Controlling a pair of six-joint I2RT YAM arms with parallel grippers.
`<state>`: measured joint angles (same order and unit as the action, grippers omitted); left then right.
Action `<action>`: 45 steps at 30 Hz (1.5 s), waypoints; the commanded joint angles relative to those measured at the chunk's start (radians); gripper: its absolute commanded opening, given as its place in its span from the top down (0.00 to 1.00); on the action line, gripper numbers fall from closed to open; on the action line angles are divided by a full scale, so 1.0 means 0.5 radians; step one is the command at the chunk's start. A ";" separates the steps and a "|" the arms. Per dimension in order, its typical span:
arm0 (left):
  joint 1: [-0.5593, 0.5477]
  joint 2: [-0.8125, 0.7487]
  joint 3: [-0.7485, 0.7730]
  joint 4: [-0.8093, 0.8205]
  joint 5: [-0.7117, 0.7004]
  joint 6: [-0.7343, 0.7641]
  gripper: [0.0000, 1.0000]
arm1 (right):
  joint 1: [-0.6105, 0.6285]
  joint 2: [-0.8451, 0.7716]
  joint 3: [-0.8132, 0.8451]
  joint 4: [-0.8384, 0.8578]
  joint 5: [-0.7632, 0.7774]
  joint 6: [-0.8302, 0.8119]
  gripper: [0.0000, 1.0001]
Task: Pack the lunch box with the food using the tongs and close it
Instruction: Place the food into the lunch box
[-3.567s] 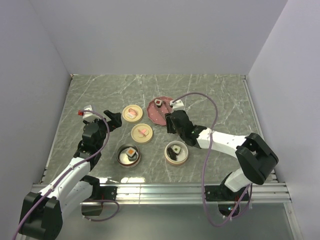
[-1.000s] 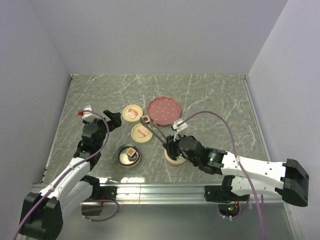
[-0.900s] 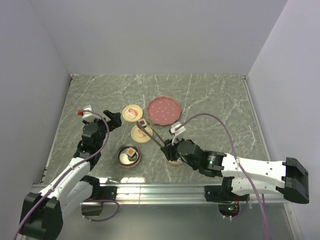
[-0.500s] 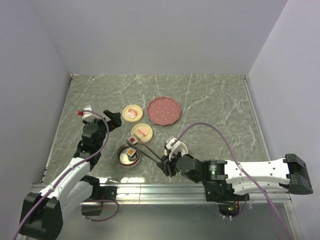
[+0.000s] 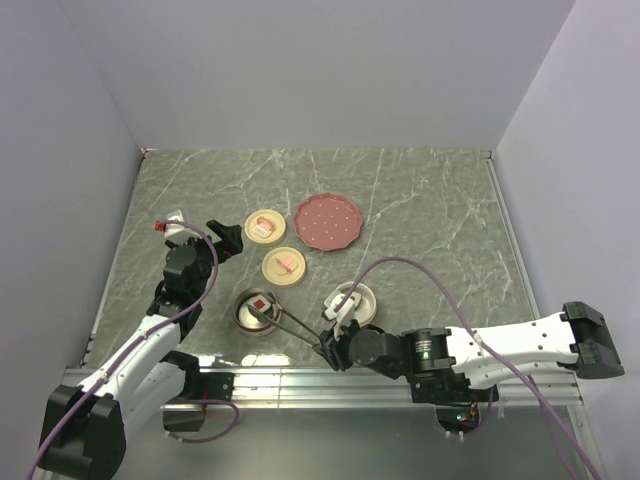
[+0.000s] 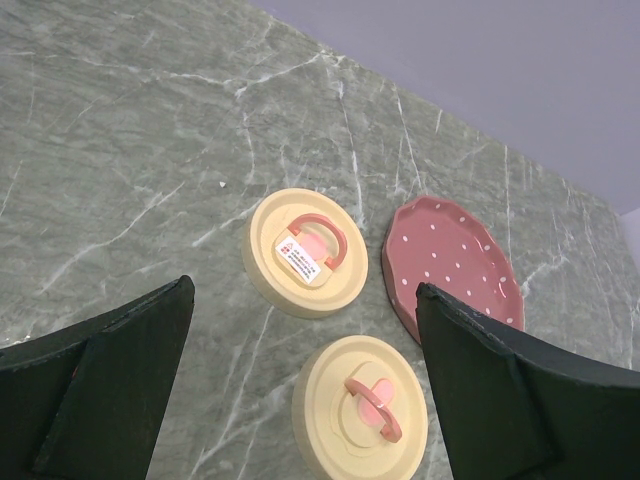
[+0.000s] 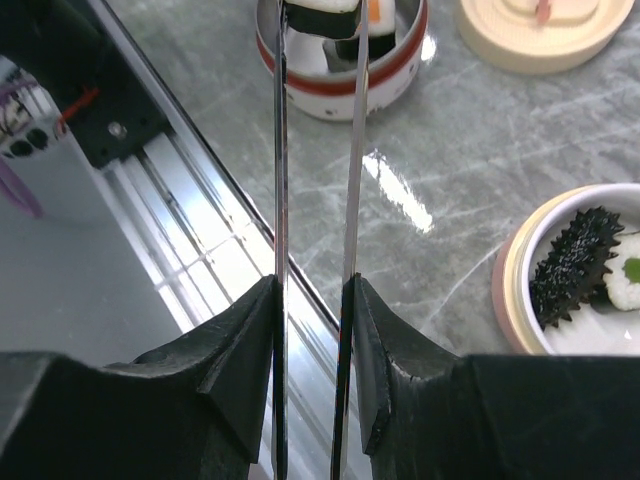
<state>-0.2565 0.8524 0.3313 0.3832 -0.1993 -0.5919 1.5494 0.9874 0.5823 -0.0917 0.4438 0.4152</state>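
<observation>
- Small dark-sided cube [image 7: 320,15] at the tips of the thin dark grey metal tongs [image 7: 281,150]: clipped by the top edge in the right wrist view, top face mostly unseen there.
- Round red-banded metal tin [image 7: 340,95], cream round lid [image 7: 530,40]: far parts out of frame.
- Cream-rimmed bowl [image 7: 515,290]: runs off the right edge.
- Tongs' handle end: buried inside the right gripper [image 7: 312,295].
- Left gripper [image 6: 303,290]: finger bases cut off; one finger covers the near rim of the pink dotted plate [image 6: 450,260].

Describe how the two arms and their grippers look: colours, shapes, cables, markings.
Both arms are white rounded links with black joints. The left arm carries a lilac cable and a small red tag by its wrist; the left gripper is black with broad wedge-shaped fingers. The right arm trails a long looping lilac cable; the right gripper has chunky black moulded fingers.
</observation>
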 commanded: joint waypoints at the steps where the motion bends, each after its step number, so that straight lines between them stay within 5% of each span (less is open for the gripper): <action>1: 0.010 -0.030 0.003 0.080 0.015 -0.016 0.01 | 0.037 0.032 0.078 0.045 0.057 0.016 0.91; 45: 0.010 -0.042 -0.003 0.086 0.021 -0.016 0.00 | 0.025 0.274 0.198 0.144 -0.004 -0.106 0.89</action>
<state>-0.2565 0.8463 0.3313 0.3832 -0.1993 -0.5919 1.5738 1.1633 0.6544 -0.0521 0.3805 0.3481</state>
